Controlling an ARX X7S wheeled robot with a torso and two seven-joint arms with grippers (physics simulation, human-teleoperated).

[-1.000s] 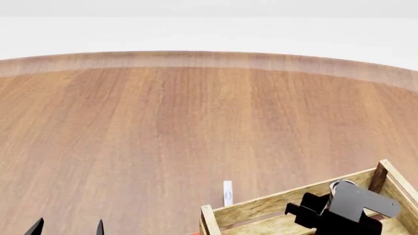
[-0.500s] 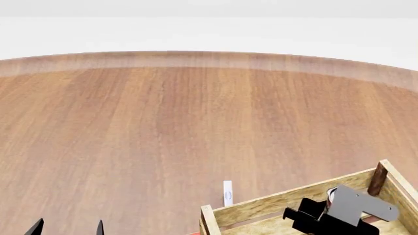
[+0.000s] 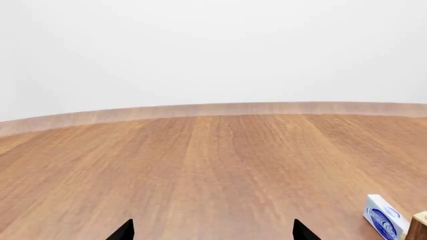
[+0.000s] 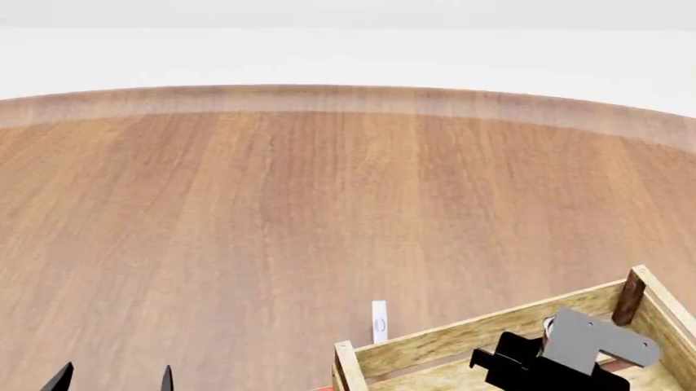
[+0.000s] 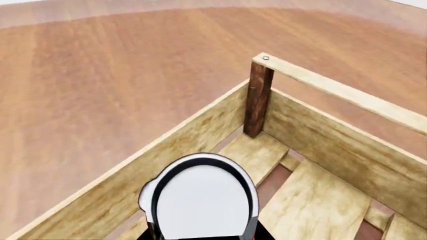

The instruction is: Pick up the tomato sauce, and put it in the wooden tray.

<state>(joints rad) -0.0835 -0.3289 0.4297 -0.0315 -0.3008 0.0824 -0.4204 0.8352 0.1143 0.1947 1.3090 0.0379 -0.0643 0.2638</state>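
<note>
Slightly lower, the tomato sauce (image 5: pixel 200 200) sinks into the wooden tray (image 4: pixel 468 336).

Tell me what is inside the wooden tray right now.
In the wooden tray, the right wrist view shows the tomato sauce over the slatted floor near a corner post, pale top facing the camera. The right gripper covers the can's sides and base; contact with the floor is hidden.
</note>
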